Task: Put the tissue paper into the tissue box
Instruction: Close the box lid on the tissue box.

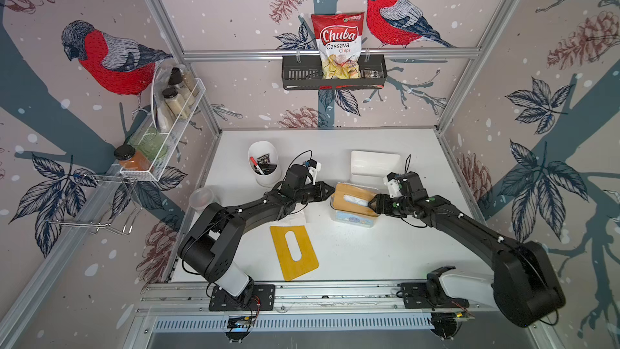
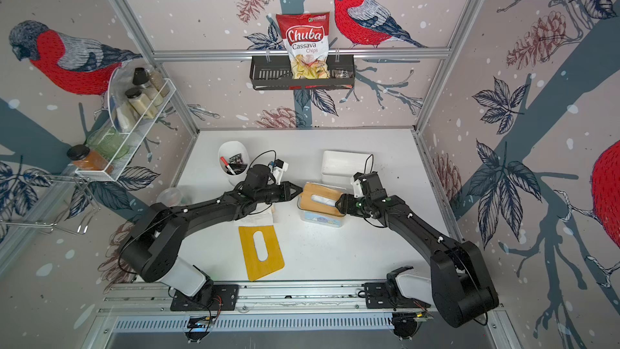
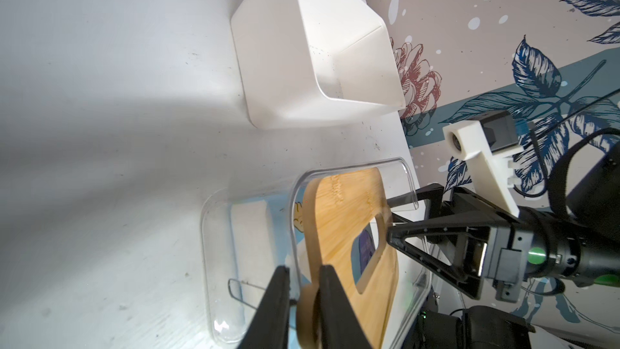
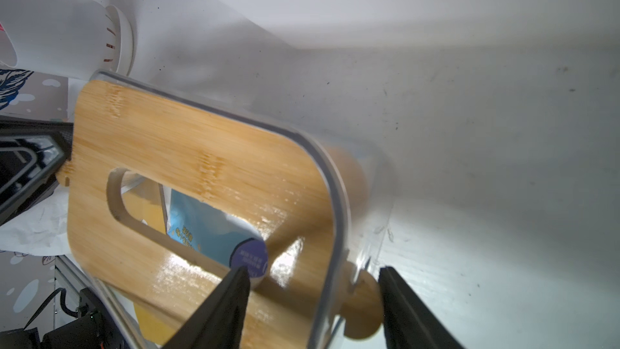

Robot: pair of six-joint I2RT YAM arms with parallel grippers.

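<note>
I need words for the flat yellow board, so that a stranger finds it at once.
Look at the white table, near its front edge. The yellow board lies flat there, with one oval slot. Unlike the paler wooden lid at the clear tissue box, it rests on no box.

2 black arms (image 1: 255, 209), white base links (image 1: 235, 278)

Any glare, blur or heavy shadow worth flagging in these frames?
In the right wrist view, glare whitens the wooden lid beside its slot and the right gripper is blurred; in the left wrist view, the left gripper is out of focus and a broad shadow crosses the table; both top views look sharp and evenly lit.
</note>
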